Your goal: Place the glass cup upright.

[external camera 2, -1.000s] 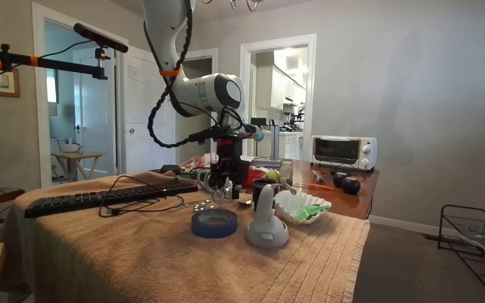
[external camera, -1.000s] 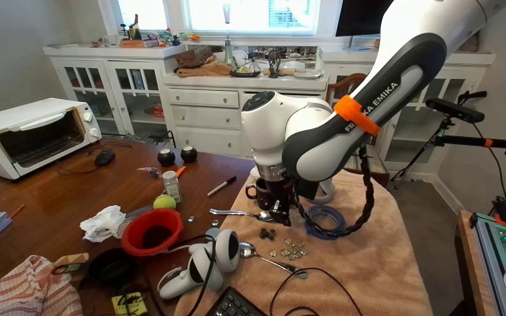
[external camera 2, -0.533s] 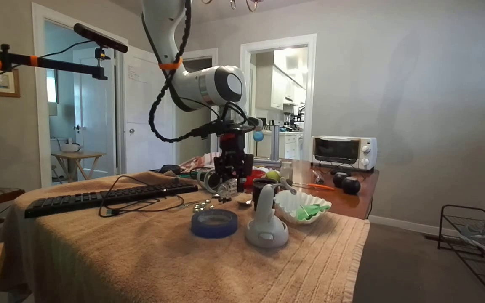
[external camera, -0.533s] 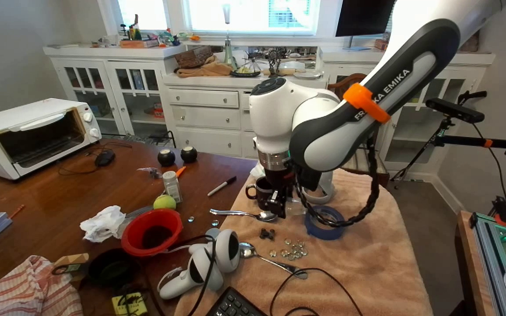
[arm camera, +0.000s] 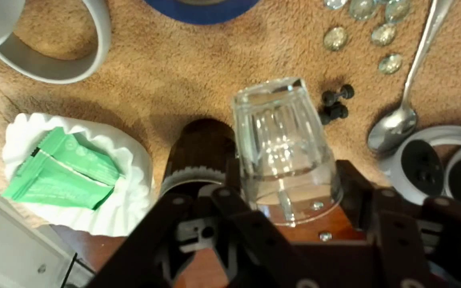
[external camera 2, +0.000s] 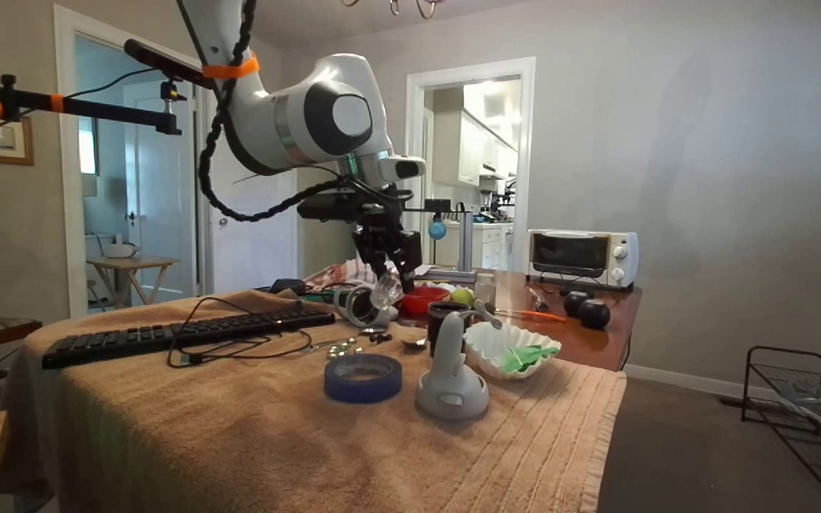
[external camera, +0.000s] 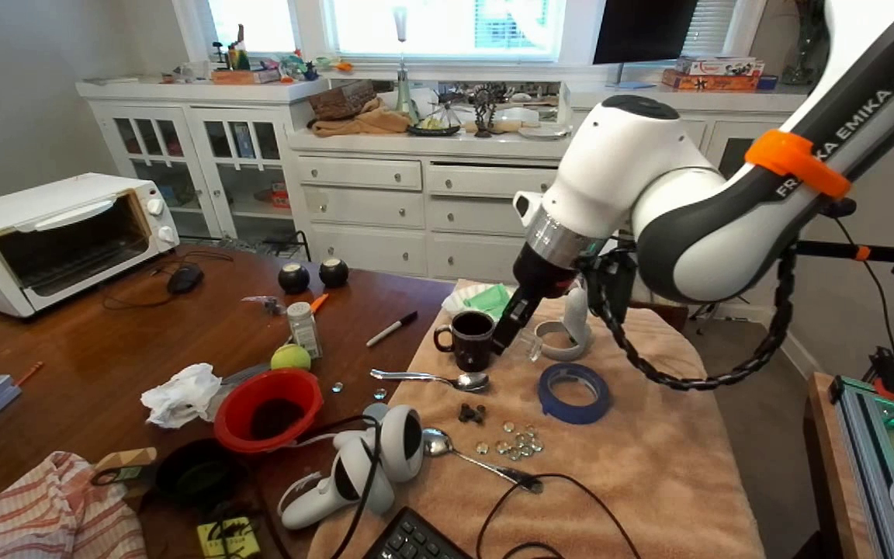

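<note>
The glass cup (arm camera: 284, 148) is a small clear tumbler. My gripper (arm camera: 288, 178) is shut on it, one finger on each side near the rim. Its rim lies towards my palm and its thicker base points away from me. In an exterior view the cup (external camera: 531, 345) is tilted, held off the towel, just right of the black mug (external camera: 472, 339). My gripper (external camera: 500, 343) leans down to the left there. In an exterior view the cup (external camera 2: 386, 292) hangs between the fingertips of my gripper (external camera 2: 395, 280). The mug also shows in the wrist view (arm camera: 200, 148).
A blue tape roll (external camera: 573, 394), a white controller (external camera 2: 452, 392) and a white fluted dish (external camera 2: 499, 349) with a green packet stand near the mug. Spoons (external camera: 472, 381), glass beads (external camera: 523, 442) and small black pieces (external camera: 472, 414) lie on the towel (external camera: 618, 466).
My gripper has risen with the cup and tipped from pointing straight down to a slant. The cup has tilted with it. The arm has swung right in an exterior view; the table things stay put.
</note>
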You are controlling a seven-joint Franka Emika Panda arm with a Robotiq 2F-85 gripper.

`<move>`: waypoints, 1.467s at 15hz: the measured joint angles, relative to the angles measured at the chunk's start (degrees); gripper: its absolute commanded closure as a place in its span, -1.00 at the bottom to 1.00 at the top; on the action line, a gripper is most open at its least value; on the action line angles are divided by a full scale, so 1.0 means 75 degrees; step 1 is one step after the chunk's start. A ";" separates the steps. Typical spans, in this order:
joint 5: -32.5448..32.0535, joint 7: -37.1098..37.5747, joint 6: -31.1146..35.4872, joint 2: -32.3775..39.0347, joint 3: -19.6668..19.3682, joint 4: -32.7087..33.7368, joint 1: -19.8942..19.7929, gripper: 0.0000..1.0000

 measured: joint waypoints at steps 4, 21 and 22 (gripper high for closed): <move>0.0947 -0.0295 0.2657 -0.0565 0.0293 -0.1362 -0.0285 0.31; -0.0518 0.0597 0.8590 0.1473 0.1001 -0.1029 -0.1204 0.31; -0.0504 0.0575 0.8590 0.1584 0.1019 -0.0843 -0.1204 0.31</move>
